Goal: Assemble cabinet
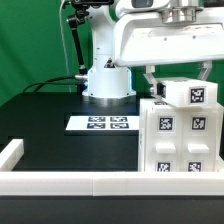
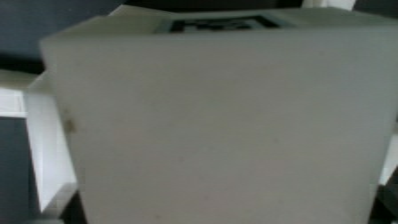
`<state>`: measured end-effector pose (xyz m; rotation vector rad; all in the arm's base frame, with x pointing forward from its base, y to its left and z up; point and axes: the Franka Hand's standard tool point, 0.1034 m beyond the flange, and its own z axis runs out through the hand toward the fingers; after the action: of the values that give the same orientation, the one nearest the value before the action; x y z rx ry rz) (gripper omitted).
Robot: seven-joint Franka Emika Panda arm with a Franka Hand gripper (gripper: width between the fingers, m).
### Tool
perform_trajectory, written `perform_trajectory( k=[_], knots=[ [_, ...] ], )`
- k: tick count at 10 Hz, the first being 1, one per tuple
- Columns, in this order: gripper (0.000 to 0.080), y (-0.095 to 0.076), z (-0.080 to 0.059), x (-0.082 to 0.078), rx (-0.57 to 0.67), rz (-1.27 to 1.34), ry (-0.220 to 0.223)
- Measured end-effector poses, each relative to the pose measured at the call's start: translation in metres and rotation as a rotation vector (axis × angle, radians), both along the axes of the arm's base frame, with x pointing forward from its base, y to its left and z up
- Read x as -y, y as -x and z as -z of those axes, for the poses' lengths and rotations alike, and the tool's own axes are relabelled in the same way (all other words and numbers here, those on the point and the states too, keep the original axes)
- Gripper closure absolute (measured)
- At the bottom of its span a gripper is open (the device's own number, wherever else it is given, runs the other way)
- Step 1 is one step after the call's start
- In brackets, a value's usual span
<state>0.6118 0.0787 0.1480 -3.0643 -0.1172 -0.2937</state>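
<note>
Cabinet: one; hand: one.

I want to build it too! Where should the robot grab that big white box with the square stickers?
Best grip the cabinet near its top, coming straight down from above. It stands upright on the table, so its flat opposite side walls suit two fingers. The end effector hangs right over it, and in the wrist view the white body fills the picture. The fingers already grip the white block at its top.
</note>
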Motion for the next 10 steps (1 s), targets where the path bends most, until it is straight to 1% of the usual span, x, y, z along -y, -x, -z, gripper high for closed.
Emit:
perform_trajectory(
  k=[6, 7, 8, 10],
  knots=[
    [0.0239, 0.001, 0.000, -0.003, -0.030, 0.414, -0.083],
    [0.0239, 0.002, 0.000, -0.005, -0.035, 0.581, -0.122],
    [0.0239, 0.003, 0.000, -0.009, -0.036, 0.697, -0.149],
    [0.0239, 0.002, 0.000, -0.013, -0.052, 0.990, -0.226]
  ],
)
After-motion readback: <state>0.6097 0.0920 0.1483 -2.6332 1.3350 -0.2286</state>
